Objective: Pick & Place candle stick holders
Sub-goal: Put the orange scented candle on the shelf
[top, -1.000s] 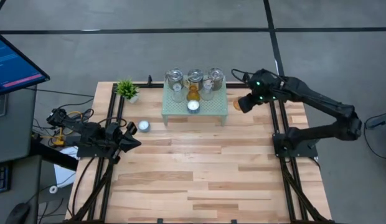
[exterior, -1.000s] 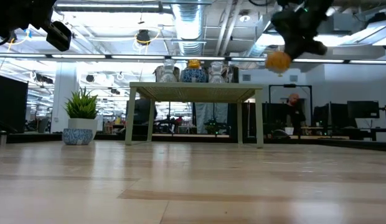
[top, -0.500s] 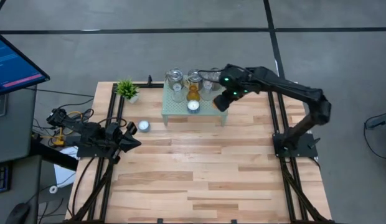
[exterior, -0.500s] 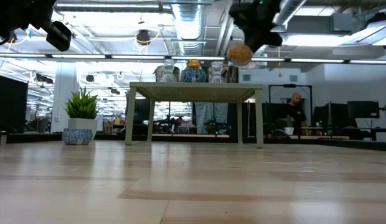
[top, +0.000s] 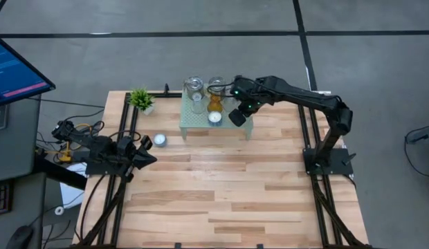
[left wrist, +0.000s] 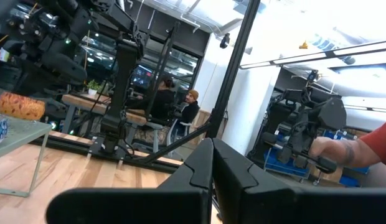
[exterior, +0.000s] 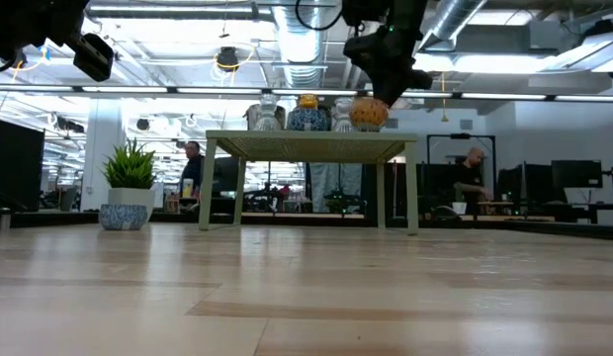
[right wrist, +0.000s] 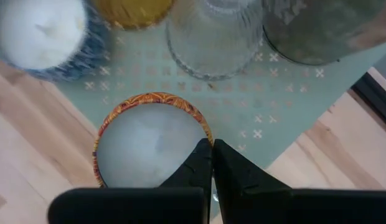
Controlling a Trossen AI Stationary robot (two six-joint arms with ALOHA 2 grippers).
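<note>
- Left gripper [top: 147,153]: is held up high near the table's left edge, well apart from the stand; its two dark fingers [left wrist: 202,171] lie pressed together with nothing between them.
- Potted plant [top: 141,99]: stands at the table's back-left corner, beside the stand.
- White candle cup [top: 160,140]: sits alone on the bare wood of the table [top: 221,200], just off the stand's front-left corner and near the left gripper.
- Mesh stand [top: 189,122]: a pale green, four-legged platform at the table's back edge, near the middle; it carries the other holders.
- Silvery jar [top: 194,86]: upright at the stand's back-left corner, with a clear glass cup [top: 197,105] just in front of it.
- Second silvery jar [top: 216,85]: upright at the middle of the stand's back edge; an amber cup [top: 214,104] stands in front of it, and a white tealight in a blue-patterned cup [top: 214,117] sits at the stand's front edge.
- Orange tealight cup [right wrist: 152,147]: lies on the stand's top near its front-right corner, directly below the right gripper.
- Right gripper [top: 236,115]: reaches over the stand's right side; in the right wrist view its fingertips meet over the orange cup's rim, and whether they pinch that rim cannot be told.
</note>
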